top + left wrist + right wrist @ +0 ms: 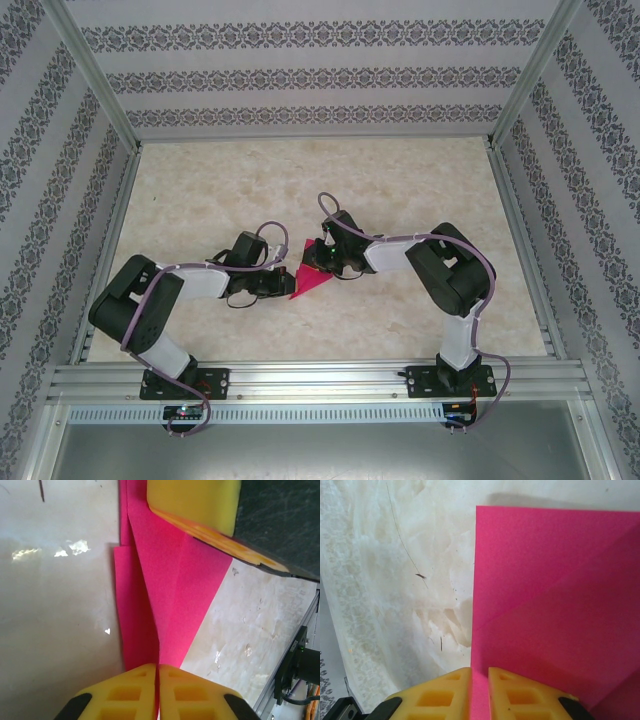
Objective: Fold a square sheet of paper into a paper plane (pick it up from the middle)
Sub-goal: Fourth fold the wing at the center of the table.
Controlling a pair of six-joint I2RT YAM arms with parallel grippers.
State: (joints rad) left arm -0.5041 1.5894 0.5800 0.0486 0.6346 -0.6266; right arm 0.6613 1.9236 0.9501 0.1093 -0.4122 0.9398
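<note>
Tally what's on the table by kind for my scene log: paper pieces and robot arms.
Pink paper: 1
Robot arms: 2 (left arm, right arm)
Total: 3

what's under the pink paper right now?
Marbled tabletop runs right up to the edges of the pink paper. Anything directly beneath its folded layers is covered, so I can't tell.

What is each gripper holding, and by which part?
Only the left gripper holds the paper. The left gripper pinches it on a crease; the right gripper holds nothing, its fingers apart at a straight edge.
</note>
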